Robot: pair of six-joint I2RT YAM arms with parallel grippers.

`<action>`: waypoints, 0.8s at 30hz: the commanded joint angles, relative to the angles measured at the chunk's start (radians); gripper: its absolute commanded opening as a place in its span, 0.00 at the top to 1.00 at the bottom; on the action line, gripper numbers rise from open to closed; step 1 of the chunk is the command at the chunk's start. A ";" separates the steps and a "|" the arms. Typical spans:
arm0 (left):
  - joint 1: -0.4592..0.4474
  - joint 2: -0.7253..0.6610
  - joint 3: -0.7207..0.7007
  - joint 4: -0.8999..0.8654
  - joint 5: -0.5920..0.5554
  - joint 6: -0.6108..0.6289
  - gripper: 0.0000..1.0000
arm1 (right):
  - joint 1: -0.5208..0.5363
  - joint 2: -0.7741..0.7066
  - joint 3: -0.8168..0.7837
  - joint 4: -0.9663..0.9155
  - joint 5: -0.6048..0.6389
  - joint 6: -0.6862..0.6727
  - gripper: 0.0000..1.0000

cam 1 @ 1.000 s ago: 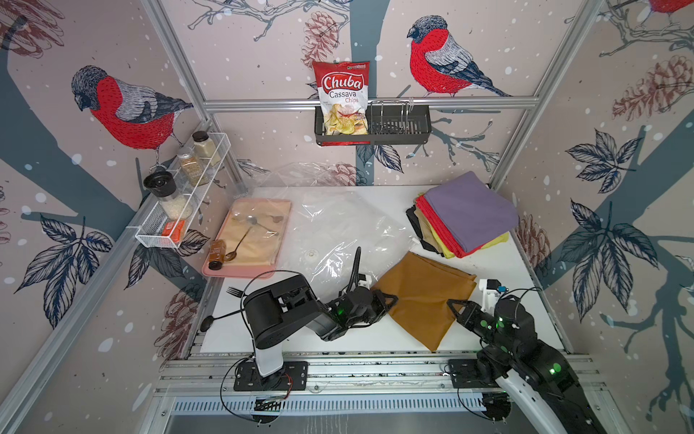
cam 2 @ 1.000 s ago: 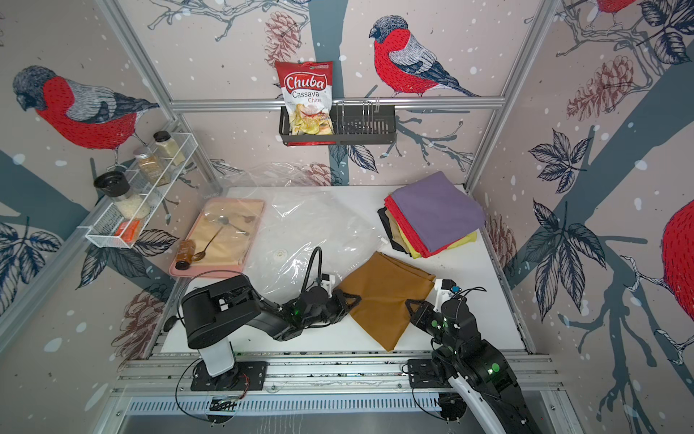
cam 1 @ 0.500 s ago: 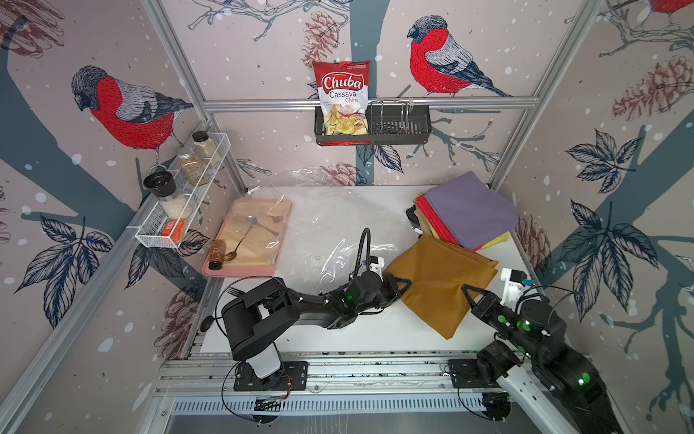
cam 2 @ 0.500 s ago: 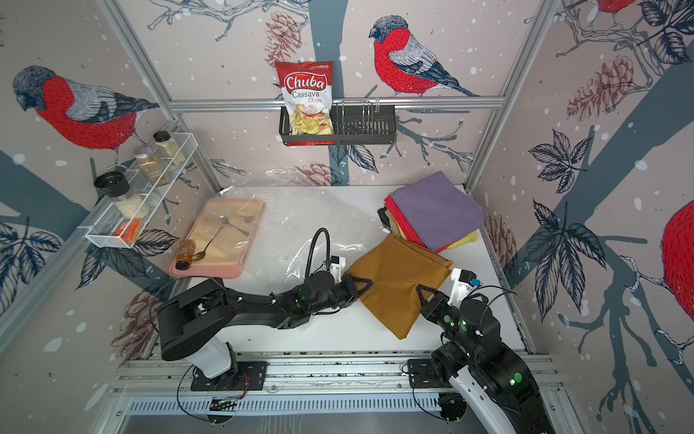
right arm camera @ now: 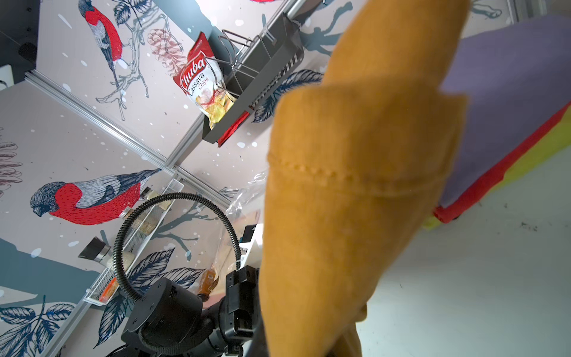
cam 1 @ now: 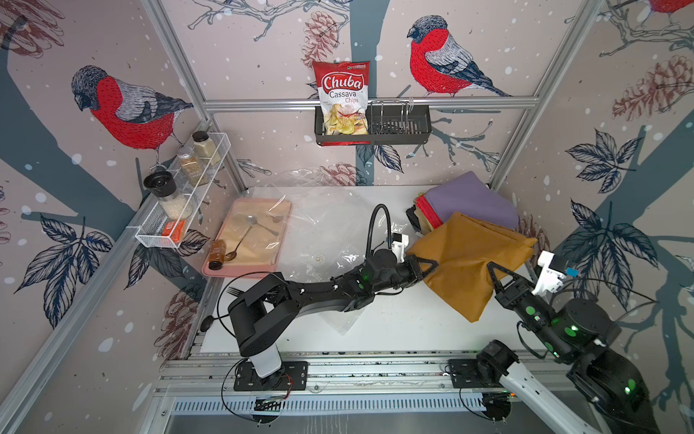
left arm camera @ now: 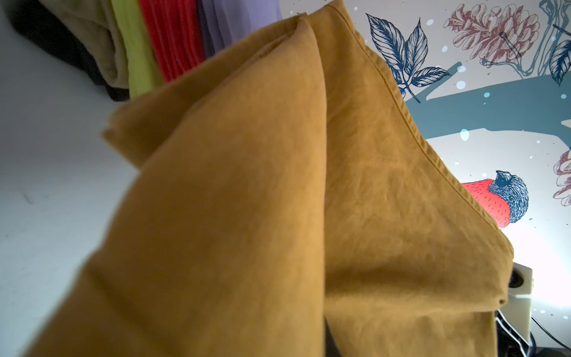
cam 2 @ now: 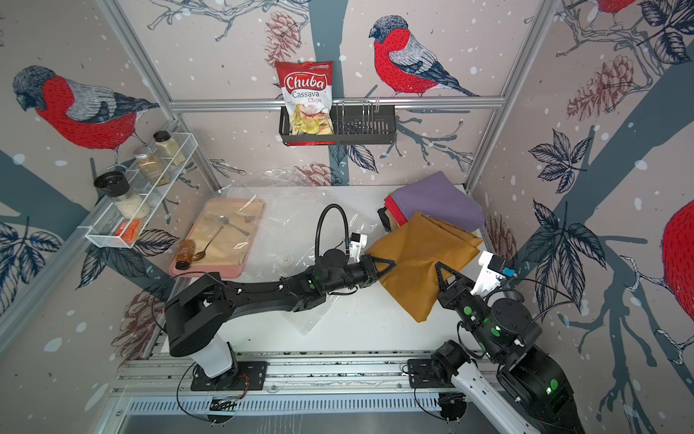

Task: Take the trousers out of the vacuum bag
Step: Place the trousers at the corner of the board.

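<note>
Mustard-brown trousers hanging outside the vacuum bag, between both grippers.

The white table (cam 1: 394, 327) is lying bare in front of the vacuum bag (cam 1: 330, 225), which is sprawling flat and crinkled. Right of the bag and fully outside it, the mustard-brown trousers (cam 1: 465, 263) are draping, their far edge overlapping the stack of trousers (cam 1: 469, 203). The right gripper (cam 1: 490, 268) is pinching the side away from the bag, jaws pressed together. The left gripper (cam 1: 432, 263) is gripping the bag-side edge.

Top views are lit evenly and brightly; glints are seen on the vacuum bag (cam 1: 326, 225). In the left wrist view, the wall (left arm camera: 547, 265) is overexposed at 4 o'clock.
</note>
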 commanded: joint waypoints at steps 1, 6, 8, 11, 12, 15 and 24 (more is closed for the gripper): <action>0.036 0.027 0.113 -0.041 0.067 0.113 1.00 | 0.049 0.025 -0.003 0.185 0.115 -0.067 1.00; 0.090 0.093 0.340 -0.195 0.092 0.250 1.00 | 0.115 0.078 0.009 0.310 0.251 -0.183 1.00; 0.110 0.131 0.433 -0.244 0.107 0.287 1.00 | 0.136 0.110 0.021 0.353 0.307 -0.232 1.00; 0.132 0.191 0.548 -0.282 0.129 0.316 1.00 | 0.154 0.173 0.044 0.407 0.358 -0.290 1.00; 0.138 0.209 0.579 -0.285 0.135 0.323 1.00 | 0.155 0.196 0.054 0.421 0.370 -0.303 1.00; 0.159 0.258 0.651 -0.296 0.145 0.337 1.00 | 0.152 0.259 0.069 0.461 0.389 -0.336 1.00; 0.231 0.396 0.852 -0.331 0.173 0.374 1.00 | -0.304 0.447 0.098 0.531 -0.059 -0.269 1.00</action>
